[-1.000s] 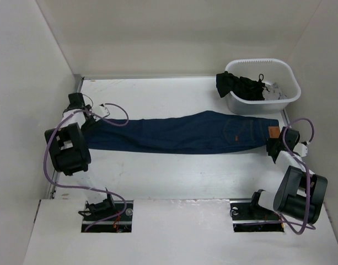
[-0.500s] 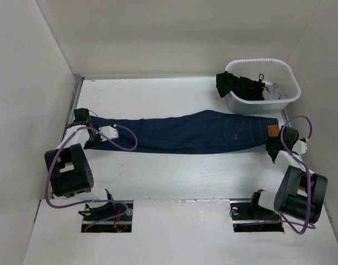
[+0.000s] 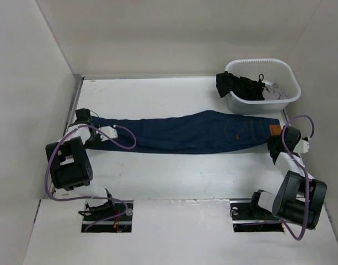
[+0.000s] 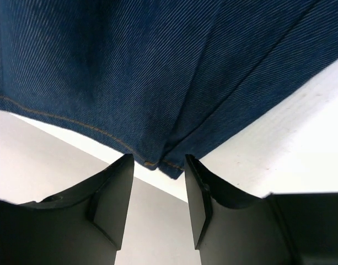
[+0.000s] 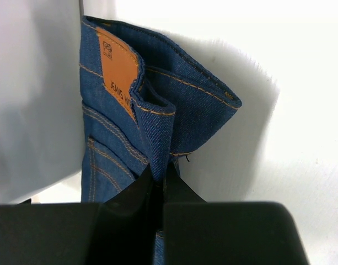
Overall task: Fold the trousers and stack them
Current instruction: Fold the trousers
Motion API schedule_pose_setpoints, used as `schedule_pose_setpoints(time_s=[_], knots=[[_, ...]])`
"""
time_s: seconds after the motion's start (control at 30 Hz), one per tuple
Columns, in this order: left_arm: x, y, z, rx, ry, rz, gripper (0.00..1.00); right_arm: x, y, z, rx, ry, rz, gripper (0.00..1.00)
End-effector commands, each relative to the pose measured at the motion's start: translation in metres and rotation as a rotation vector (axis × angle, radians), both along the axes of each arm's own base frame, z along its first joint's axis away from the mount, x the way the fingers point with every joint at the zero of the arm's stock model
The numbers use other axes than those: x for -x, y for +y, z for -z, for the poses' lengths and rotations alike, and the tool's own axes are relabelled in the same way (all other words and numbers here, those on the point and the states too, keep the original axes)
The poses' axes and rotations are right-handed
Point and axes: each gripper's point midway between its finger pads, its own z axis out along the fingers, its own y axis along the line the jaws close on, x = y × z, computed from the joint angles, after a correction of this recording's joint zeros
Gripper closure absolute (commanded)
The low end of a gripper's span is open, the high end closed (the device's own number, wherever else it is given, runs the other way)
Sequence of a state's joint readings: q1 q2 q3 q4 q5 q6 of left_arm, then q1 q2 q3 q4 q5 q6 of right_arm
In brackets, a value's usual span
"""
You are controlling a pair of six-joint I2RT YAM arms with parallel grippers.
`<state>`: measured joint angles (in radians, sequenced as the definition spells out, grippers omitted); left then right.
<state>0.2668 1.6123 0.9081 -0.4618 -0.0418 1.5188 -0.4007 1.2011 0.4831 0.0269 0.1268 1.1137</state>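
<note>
The dark navy jeans lie stretched left to right across the table, legs together, waistband with its tan patch at the right. My right gripper is shut on the waistband corner; in the right wrist view the denim is pinched between the fingers. My left gripper is open at the leg hems at the left end. In the left wrist view the hem corner lies just ahead of the open fingertips, not between them.
A white basket holding black garments with white bits stands at the back right, close behind the waistband. White walls enclose the table on the left, back and right. A purple cable loops over the leg end.
My left arm has moved toward the near side and slightly right, and its gripper now sits at the hem end of the legs. The right gripper has kept its hold, shifting slightly.
</note>
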Motion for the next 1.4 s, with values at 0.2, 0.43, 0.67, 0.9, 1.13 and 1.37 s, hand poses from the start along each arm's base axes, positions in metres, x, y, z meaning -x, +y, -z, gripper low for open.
schedule_pose_setpoints(time_s=[0.2,0.43,0.67,0.9,1.13,1.37], knots=[[-0.019,0.013,-0.007,-0.040,-0.038,-0.036,0.64,-0.005,-0.008,-0.011,0.035,-0.035,0.004,1.00],[-0.027,0.008,-0.005,-0.022,-0.064,-0.074,0.92,-0.003,-0.007,-0.007,0.031,-0.026,0.007,1.00],[-0.037,0.025,-0.045,-0.033,-0.160,-0.087,1.00,-0.002,-0.007,-0.006,0.033,-0.023,0.002,1.00],[0.009,0.039,-0.076,-0.030,-0.099,-0.058,1.00,0.005,-0.009,0.000,0.042,0.007,0.006,1.00],[0.052,0.042,-0.033,-0.076,-0.010,-0.020,0.96,0.007,-0.009,0.009,0.039,0.046,0.000,1.00],[0.056,0.046,-0.019,-0.116,-0.002,-0.031,0.58,0.008,-0.010,0.007,0.074,0.069,-0.026,1.00]])
